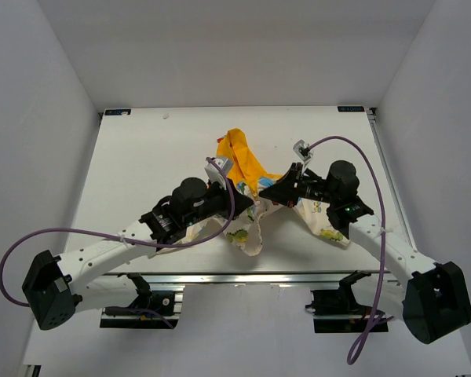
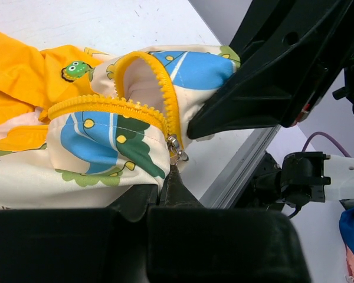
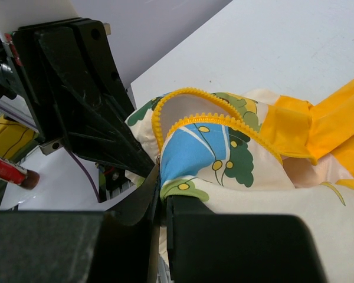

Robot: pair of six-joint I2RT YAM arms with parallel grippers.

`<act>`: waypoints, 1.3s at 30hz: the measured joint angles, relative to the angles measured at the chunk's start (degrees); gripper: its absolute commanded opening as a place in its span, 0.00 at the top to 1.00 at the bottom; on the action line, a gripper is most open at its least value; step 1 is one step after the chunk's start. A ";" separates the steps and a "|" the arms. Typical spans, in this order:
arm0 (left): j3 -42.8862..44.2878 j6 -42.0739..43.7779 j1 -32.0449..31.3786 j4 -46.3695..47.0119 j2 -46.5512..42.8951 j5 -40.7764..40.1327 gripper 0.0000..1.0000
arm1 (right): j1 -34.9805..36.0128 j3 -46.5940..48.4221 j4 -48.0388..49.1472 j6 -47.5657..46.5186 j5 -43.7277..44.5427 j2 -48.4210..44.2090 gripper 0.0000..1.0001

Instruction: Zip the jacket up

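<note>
The jacket (image 1: 251,224) lies bunched at the table's middle, cream with cartoon prints, its yellow-orange hood (image 1: 243,157) toward the back. Both grippers meet at its near front edge and lift it well up. My left gripper (image 1: 247,203) is shut on the cream fabric (image 2: 106,159) just below the metal zipper slider (image 2: 176,147); in the left wrist view the gripper (image 2: 160,186) pinches the hem. My right gripper (image 1: 272,196) is shut on the other front panel; the right wrist view shows the gripper (image 3: 163,177) beside the yellow zipper teeth (image 3: 212,118). The two zipper sides curve apart above the slider.
The white table (image 1: 141,157) has walls on three sides. A metal rail (image 1: 243,275) runs along its near edge, close below the jacket. Purple cables (image 1: 353,149) loop from both arms. Each gripper's black body fills part of the other's wrist view (image 2: 271,76) (image 3: 82,100).
</note>
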 measured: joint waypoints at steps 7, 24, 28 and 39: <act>-0.28 1.01 0.02 0.17 -0.31 1.66 1.00 | 0.24 0.61 -1.09 1.29 0.33 -1.18 1.00; -3.61 3.50 1.05 5.53 0.20 13.97 1.00 | 0.61 3.41 -3.67 2.12 -0.83 0.94 1.00; -3.98 3.10 1.11 6.19 0.31 14.51 1.00 | 0.81 4.15 -5.05 2.78 0.26 1.05 1.00; -4.59 0.98 1.14 6.64 1.29 14.16 1.00 | 0.81 6.16 -11.56 4.26 2.64 0.76 1.00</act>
